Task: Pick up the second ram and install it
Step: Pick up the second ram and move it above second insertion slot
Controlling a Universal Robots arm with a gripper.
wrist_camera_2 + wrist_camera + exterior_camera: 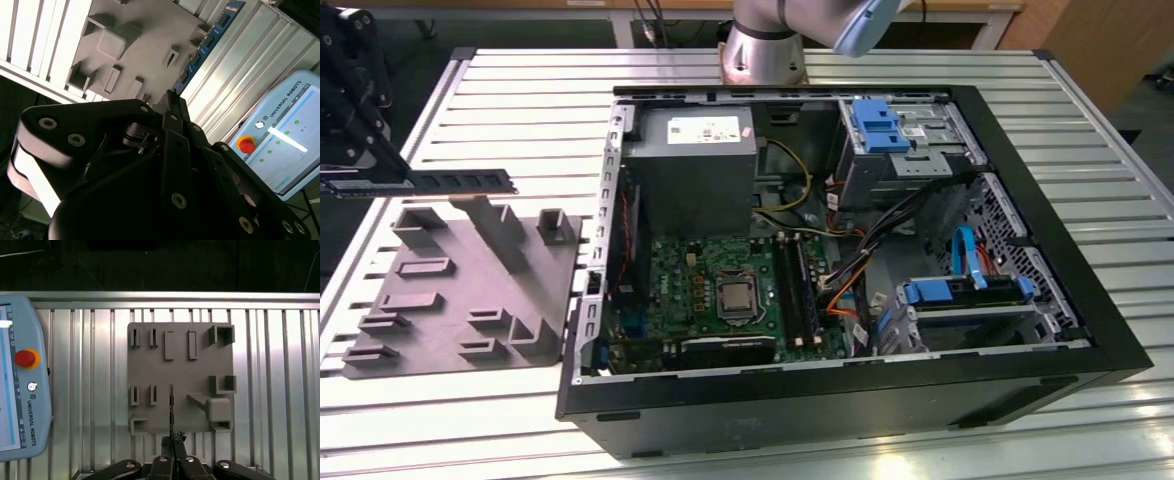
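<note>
Pinching the second ram (460,183) near its middle, my gripper (172,444) hangs over the grey holder tray (454,300) at the exterior view's left, well apart from the open computer case (854,400). My fingers are pressed tight on the board, and the stick juts out level, edge-on in the first wrist view. The risk, as I judge it: the stick could still tilt in my grip, so it would meet the black memory slots (797,285) crooked. The orange cables (845,290) beside those slots could snag it too.
</note>
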